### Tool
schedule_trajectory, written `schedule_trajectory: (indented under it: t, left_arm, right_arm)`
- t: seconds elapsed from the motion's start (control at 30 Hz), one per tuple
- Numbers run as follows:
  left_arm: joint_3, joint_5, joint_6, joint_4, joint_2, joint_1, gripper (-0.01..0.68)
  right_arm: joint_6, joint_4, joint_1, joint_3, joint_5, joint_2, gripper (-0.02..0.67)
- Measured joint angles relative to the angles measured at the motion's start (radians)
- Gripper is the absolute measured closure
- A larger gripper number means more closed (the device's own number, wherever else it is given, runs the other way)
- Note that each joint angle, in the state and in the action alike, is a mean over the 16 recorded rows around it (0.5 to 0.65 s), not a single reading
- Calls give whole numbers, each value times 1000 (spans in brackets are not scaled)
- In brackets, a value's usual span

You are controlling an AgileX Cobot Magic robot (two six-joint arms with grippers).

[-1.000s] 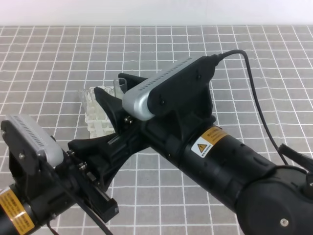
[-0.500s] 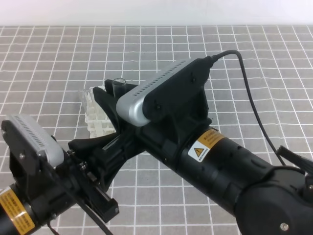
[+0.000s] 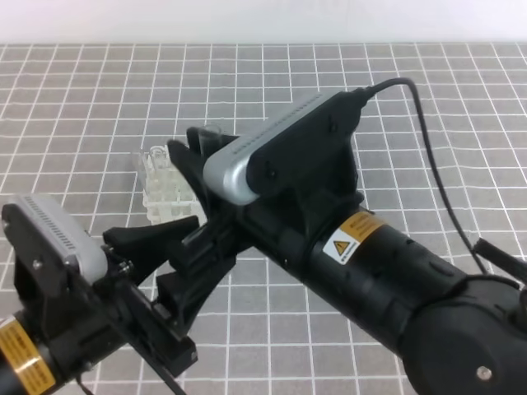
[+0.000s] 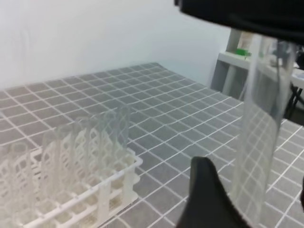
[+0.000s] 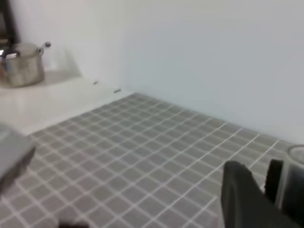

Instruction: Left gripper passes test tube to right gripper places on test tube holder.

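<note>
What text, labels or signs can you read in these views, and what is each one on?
Yellow warning-triangle sticker with an exclamation mark, on the right arm: the print beside the triangle is too small to read.
Yellow-orange label on the left arm: too small and cut off to read.
Left wrist and right wrist views: no readable text.

A grey tiled table (image 3: 99,90) with white grid lines runs to a plain white wall (image 5: 213,52) at its far edge. Beyond its left edge, a metal pot (image 5: 21,66) sits on a pale counter (image 5: 52,102); a light-coloured shelf unit (image 4: 228,66) stands off another edge.
</note>
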Motion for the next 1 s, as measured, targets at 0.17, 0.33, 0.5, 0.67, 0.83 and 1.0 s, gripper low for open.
schedule_trajectory:
  t: [0.17,0.33,0.5,0.67,0.83,1.0]
  left_arm:
    - [0,99,-46,37,-105,0,473]
    - [17,238,-156,116,-265,0,578]
    - [81,326,-275,198,-439,0,638]
    - [187,339,-368,256,-568,0,653]
    - [286,344,-412,270,-637,-2,656]
    - [342,396,-426,281,-663,-3,657]
  right_arm:
    - [-104,98,0,27,13,-51,565]
    - [-230,225,0,64,25,-118,565]
    - [-339,338,0,93,33,-170,565]
    - [-394,394,0,106,44,-191,566]
    - [-417,414,0,108,55,-193,566]
    - [-429,420,0,108,57,-193,566]
